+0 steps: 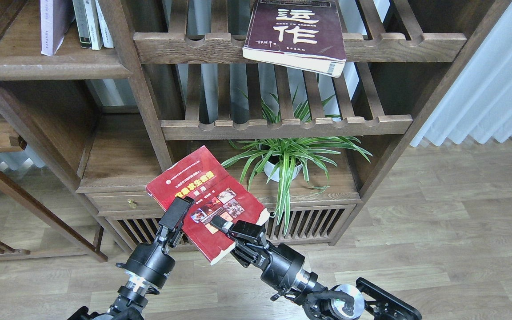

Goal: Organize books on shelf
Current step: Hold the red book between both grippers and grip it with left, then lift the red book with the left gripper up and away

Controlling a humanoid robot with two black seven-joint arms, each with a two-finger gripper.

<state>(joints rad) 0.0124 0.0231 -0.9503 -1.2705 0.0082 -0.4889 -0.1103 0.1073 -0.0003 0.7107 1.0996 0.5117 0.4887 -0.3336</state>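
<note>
Head view of a dark wooden bookcase. The red book (207, 200), cover up and tilted, is held in the air in front of the low cabinet (220, 213) at about six o'clock in the frame. The left gripper (179, 210) reaches in from seven o'clock and meets the book's left edge; one finger lies on the cover, and the other is hidden, so whether it is pinching the book cannot be told. The right gripper (221, 225) comes from five o'clock and pinches the book's lower corner, with one finger visible on the cover and the rest of the claw under the book.

The maroon book (295, 33), with large white characters, lies flat on the upper slatted rack (185, 46) at twelve o'clock, its near edge overhanging the notched front rail. A second slatted rack (282, 126) sits below it, near the centre.

At eleven o'clock, the solid shelf (47, 66) carries the pale lavender book (54, 24), upright and leaning slightly, with several thin upright books (92, 24) just beside it at its three o'clock.

A potted plant (287, 158) with long green leaves stands on the cabinet top, just at the red book's two o'clock. A white curtain (496, 84) hangs at two o'clock, above the wood-plank floor (438, 222).
</note>
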